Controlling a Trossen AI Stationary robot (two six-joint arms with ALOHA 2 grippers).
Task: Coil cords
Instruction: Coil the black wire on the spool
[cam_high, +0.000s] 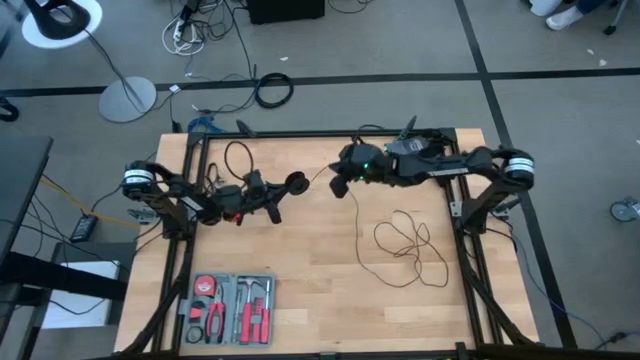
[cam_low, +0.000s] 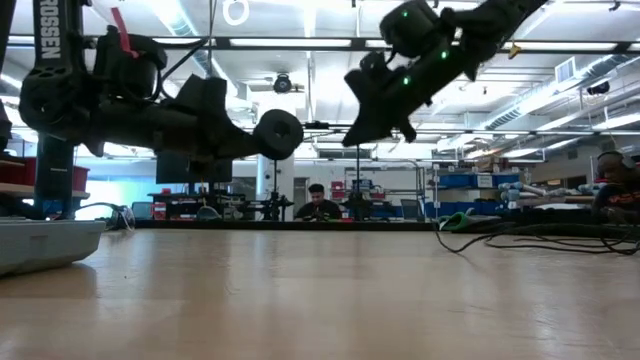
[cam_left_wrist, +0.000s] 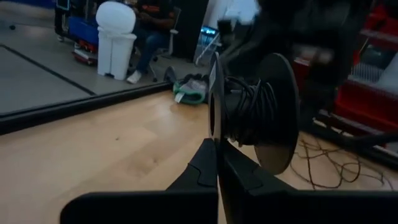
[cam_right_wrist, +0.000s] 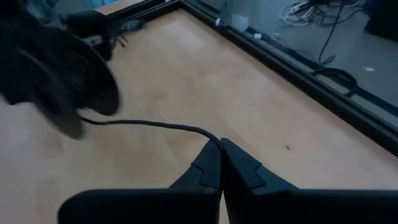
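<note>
Light wood table (cam_high: 300, 270) sat on grey floor; toolbox (cam_high: 228, 309) at 7 o'clock. Left gripper (cam_left_wrist: 217, 146) was clamped on a spool (cam_high: 296, 182) wound with cord (cam_high: 408, 248), above table centre. Right gripper (cam_right_wrist: 220, 148) pinched the cord just beside it. Loose loops lay at 4 o'clock. A seated person (cam_low: 318, 203) was behind in the workshop.

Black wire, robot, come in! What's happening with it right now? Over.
Left gripper shut on spool, raised. Right gripper shut on black wire beside it. Loose loops on table. Nothing blocking.
</note>
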